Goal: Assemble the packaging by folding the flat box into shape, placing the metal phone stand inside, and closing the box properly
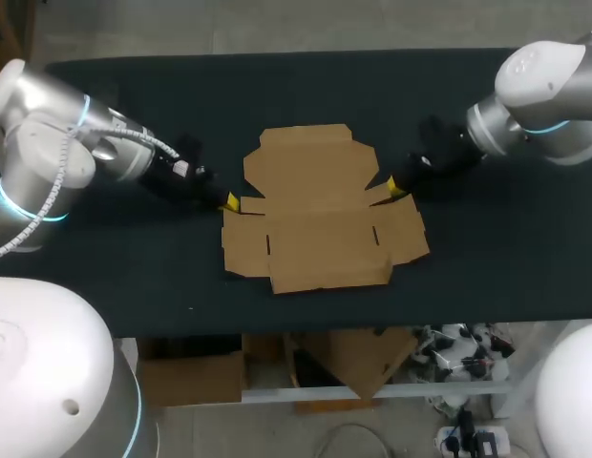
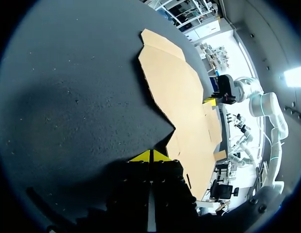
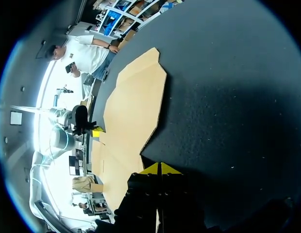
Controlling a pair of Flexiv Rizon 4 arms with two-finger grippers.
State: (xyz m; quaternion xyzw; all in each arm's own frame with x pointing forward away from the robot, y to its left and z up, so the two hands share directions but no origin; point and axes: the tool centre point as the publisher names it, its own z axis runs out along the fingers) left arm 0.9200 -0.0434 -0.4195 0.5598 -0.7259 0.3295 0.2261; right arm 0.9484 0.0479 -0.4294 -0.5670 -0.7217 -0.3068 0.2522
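Dark table (image 1: 134,267), one flat box (image 1: 320,215), two pincers (image 1: 229,201) (image 1: 395,185)

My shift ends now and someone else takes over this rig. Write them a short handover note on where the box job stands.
Left end effector: shut, holding nothing, tips at the notch in the flat box on its own side.
Right end effector: shut, holding nothing, at the notch on the opposite side.
Flat box: lies unfolded in the middle of the table, between the two arms.
Phone stand: not in any view.
Done: nothing folded yet.
Left: fold the box into shape, find the phone stand and put it in, close the box.
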